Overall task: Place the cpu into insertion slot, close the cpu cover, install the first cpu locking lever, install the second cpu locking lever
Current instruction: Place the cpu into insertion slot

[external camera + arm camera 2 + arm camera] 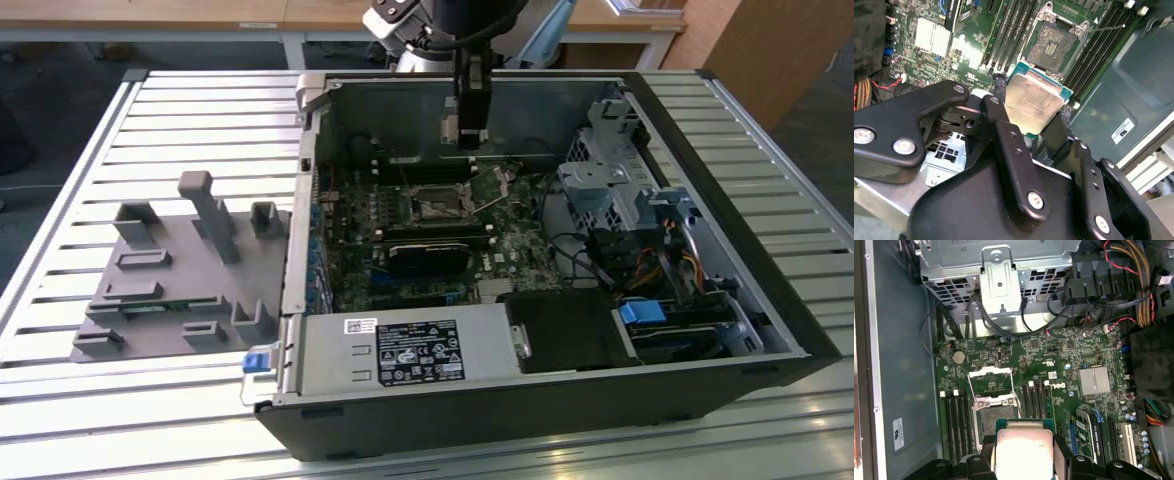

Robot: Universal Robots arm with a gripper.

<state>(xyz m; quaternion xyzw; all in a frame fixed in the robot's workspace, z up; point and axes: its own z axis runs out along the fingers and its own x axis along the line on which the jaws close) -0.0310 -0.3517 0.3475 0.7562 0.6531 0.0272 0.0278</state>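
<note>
Second wrist view: the cpu (1034, 102), pale metal face toward the camera over a green substrate, sits clamped between the jaws, gripped on two opposite edges. The jaws are closed to the chip's width and hold nothing else. The chip hangs clear of the board, near the insertion slot (1050, 47) but not over it, and the slot's dark contact field lies bare.

First wrist view agrees: the cpu (1021, 450) is between the jaws and the insertion slot (993, 415) is just beyond it. The cpu cover (990, 374) appears raised open at the socket's far edge, with memory slots (956, 415) alongside.

Exterior view: the arm reaches into the open computer case (747, 300), which lies on the slatted desk (80, 130).

Assessment: the first step, placement, is in hand and not yet done; the cover is not closed. Placement calls for centring the chip squarely over the socket, edges parallel, then a level descent with no side load on the contacts
</note>
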